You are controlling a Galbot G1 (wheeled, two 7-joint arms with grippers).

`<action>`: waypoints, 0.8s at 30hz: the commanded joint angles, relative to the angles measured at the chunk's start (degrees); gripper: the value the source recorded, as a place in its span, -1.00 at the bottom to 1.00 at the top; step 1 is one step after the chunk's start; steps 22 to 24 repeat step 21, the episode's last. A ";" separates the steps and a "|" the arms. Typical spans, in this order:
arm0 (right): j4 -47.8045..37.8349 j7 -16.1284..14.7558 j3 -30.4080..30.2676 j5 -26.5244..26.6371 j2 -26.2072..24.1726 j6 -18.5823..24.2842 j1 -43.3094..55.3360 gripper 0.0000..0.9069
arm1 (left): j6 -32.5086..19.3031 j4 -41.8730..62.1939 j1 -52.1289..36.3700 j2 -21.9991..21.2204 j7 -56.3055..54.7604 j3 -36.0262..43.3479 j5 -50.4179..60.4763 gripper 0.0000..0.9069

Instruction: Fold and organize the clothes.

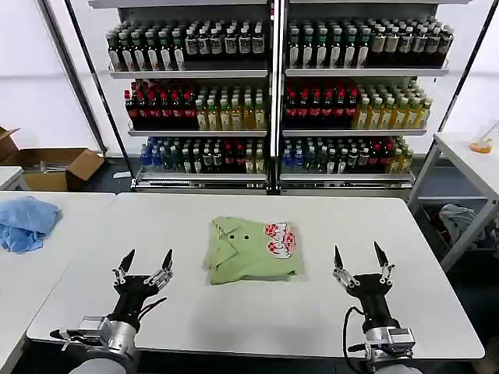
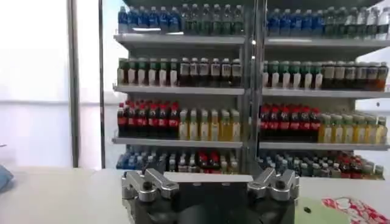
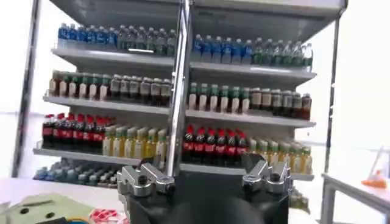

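Both grippers, left (image 1: 148,259) & right (image 1: 360,255), jaws apart, flank folded shirt (image 1: 251,251).

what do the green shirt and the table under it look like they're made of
The green shirt looks like soft woven or knit fabric, probably cotton or a blend: matte, with limp folds and a floppy collar. Its red-and-white print looks dyed or printed on. The table seems to be a hard white laminate or coated board: flat, smooth, faintly sheened, though its core can't be judged.
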 commanded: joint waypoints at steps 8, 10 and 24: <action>4.87 2.08 1.42 -2.41 -0.26 1.21 -4.07 1.00 | 1.60 -3.64 3.40 -0.97 2.27 -2.39 -0.01 1.00; 5.13 2.06 1.50 -2.31 -0.29 1.11 -4.12 1.00 | 1.84 -4.00 3.52 -1.00 2.57 -2.66 -0.07 1.00; 5.31 1.85 1.79 -0.15 -0.13 -0.75 -3.92 1.00 | 2.58 -5.10 4.13 -1.65 3.72 -3.00 0.09 1.00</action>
